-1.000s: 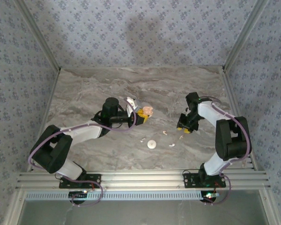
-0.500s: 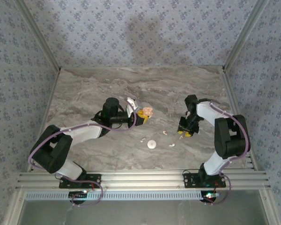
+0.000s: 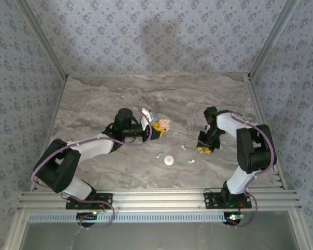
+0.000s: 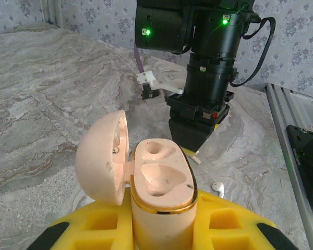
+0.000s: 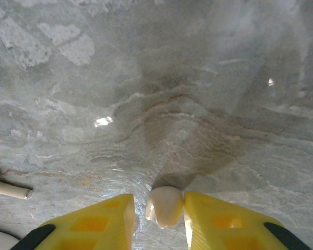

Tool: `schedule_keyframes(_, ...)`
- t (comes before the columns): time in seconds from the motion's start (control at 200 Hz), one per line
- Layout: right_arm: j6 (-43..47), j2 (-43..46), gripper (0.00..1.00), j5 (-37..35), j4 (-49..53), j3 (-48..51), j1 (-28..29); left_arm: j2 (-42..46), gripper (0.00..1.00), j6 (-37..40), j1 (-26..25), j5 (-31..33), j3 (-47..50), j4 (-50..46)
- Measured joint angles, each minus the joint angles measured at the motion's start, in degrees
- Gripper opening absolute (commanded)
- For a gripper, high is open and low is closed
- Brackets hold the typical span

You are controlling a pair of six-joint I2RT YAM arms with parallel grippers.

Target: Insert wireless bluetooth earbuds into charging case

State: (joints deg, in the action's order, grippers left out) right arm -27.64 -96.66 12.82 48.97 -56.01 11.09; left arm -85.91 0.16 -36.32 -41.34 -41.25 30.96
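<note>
The peach charging case [image 4: 161,182] stands upright with its lid [image 4: 101,156] swung open to the left, and both sockets show bare. My left gripper [image 4: 161,229] is shut on the case [image 3: 163,124], holding it above the middle of the table. My right gripper [image 5: 159,208] is down at the table with one white earbud [image 5: 166,205] between its yellow fingers. The right finger touches the earbud and a thin gap remains on the left. More earbuds [image 3: 183,147] [image 3: 191,160] [image 3: 159,154] lie on the table between the arms. In the left wrist view the right gripper [image 4: 194,136] stands just beyond the case.
A small round white disc [image 3: 169,160] lies near the loose earbuds. Another earbud with its stem [image 5: 8,190] rests left of my right fingers. The marble table [image 3: 94,99] is walled by patterned panels. An aluminium rail [image 3: 156,198] runs along the near edge.
My right gripper has shifted slightly left and down onto an earbud that lay just in front of it. The left arm and the case have stayed put.
</note>
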Motion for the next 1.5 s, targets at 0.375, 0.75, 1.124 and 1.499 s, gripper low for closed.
schedule_keyframes(0.375,0.04,-0.42,0.23,-0.42,-1.09,0.83,0.04,0.04,0.20,0.42,0.00,-0.17,-0.22,-1.03)
schedule_keyframes(0.75,-0.02,4.76,0.22,-1.53,-4.79,5.16,0.04,0.04,0.20,0.39,0.00,-0.59,-1.07,-1.27)
schedule_keyframes(1.124,-1.14,22.36,0.20,-3.04,-13.90,11.87,0.81,-2.67,0.19,-0.98,-0.13,-0.55,-1.81,2.38)
schedule_keyframes(1.499,-2.16,39.21,0.20,-5.97,-22.80,18.67,5.64,-6.43,0.19,-3.13,-1.77,0.96,-2.32,10.75)
